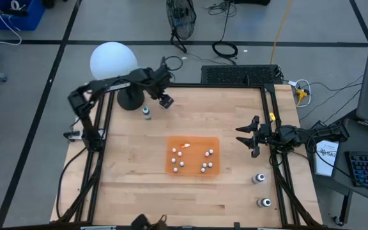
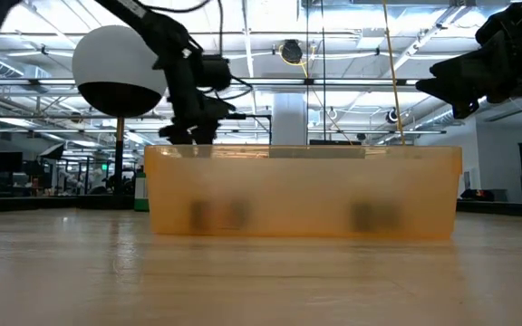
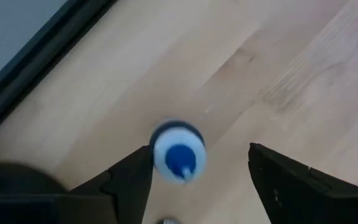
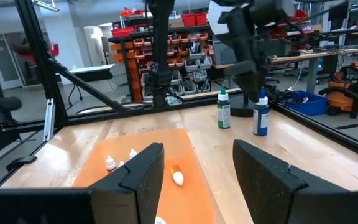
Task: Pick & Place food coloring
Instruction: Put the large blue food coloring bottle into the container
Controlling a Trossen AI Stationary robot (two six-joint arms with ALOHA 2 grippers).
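- High view: straight down over the whole table (image 1: pixel 139 191), orange tray (image 1: pixel 193 167) near centre.
- Low view: table height, level, very near the tray (image 2: pixel 302 195) wall, room behind.
- Left wrist: steeply down, close over the wood beside the globe.
- Right wrist: low, oblique across the tray (image 4: pixel 143 155) toward the far shelves.

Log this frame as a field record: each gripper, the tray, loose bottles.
left gripper: open, above the blue-tipped bottle, not gripping it
right gripper: open, over the table's right side, right of the tray, holding nothing
orange tray: mid-table, holds several small white-capped bottles
bottles near globe: green one and blue one, upright
bottles at right edge: two
white globe: far left corner
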